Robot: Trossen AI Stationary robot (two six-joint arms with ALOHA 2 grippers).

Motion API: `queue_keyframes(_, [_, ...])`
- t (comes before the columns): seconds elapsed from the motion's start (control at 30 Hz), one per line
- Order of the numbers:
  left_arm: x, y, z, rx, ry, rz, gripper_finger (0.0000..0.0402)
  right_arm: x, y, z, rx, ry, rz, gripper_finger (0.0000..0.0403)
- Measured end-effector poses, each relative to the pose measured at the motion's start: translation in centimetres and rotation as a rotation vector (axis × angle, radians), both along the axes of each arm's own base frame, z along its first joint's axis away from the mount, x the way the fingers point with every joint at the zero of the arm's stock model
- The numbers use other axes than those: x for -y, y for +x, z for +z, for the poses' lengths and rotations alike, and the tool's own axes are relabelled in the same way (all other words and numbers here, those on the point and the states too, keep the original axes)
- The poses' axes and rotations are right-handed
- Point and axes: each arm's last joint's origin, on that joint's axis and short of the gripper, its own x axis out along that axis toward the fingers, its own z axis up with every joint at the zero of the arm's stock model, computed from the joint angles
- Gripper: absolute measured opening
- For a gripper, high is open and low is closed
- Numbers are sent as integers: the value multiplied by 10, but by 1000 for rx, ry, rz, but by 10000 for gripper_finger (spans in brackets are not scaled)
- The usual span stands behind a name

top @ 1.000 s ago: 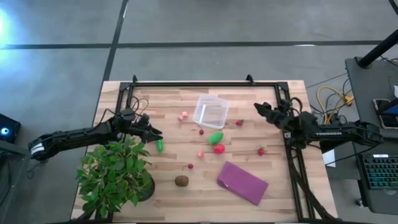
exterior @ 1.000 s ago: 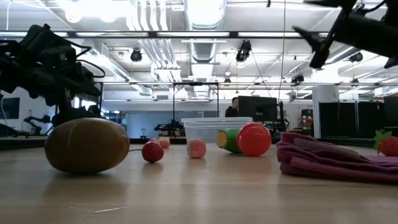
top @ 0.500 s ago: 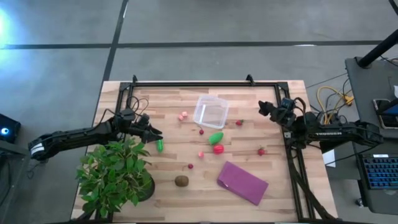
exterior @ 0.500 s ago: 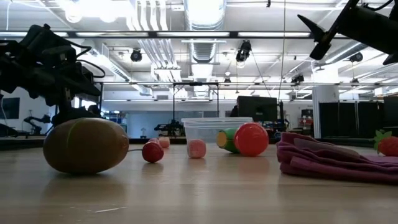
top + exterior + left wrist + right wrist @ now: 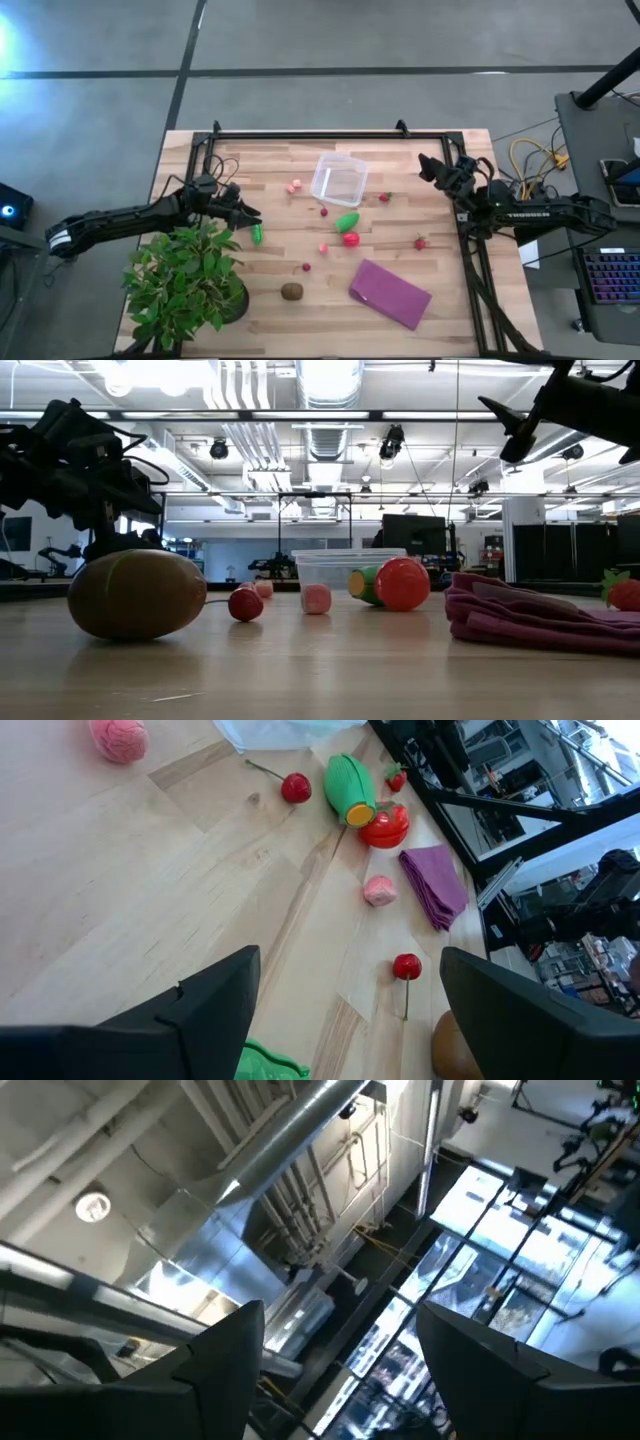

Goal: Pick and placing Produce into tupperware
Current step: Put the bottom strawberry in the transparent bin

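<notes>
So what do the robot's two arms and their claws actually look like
Both arms are dark, jointed and slender. The left arm has a pale band near its base and thin black cables looping at the wrist. The right arm carries small white lettering. Each claw has two dark, flat fingers.

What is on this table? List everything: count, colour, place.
tub: one, clear, mid-table, nothing seen inside
pink pieces: three, two left of the tub, one by the red vegetable
cherries: two, red, one beside the tub, one near the brown fruit
strawberries: two, red, and, right of the tub
green vegetable: one, touching the red vegetable
red vegetable: one
green piece: one, at the left fingers
brown fruit: one
purple cloth: one, folded
potted plant: one, green, left corner
left fingers: open, over the green piece
right fingers: open, raised, right edge
</notes>
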Motion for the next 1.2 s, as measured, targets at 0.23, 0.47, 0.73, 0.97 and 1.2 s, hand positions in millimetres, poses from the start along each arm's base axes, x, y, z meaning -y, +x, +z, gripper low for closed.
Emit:
queue_keyframes(0.23, [0, 0, 0, 0, 0, 0, 295, 0, 19, 24, -136, -56, 119, 254])
queue_keyframes(0.47, [0, 0, 0, 0, 0, 0, 295, 2, 38, 49, -1044, 18, 195, 254])
queue_keyframes(0.73, [0, 0, 0, 0, 0, 0, 295, 2, 13, 77, -1655, 160, 71, 254])
queue_keyframes(0.97, [0, 0, 0, 0, 0, 0, 295, 4, 18, 88, -1637, 181, 34, 254])
queue_keyframes(1.2, [0, 0, 0, 0, 0, 0, 295, 1, 12, 74, -1706, 352, 92, 254])
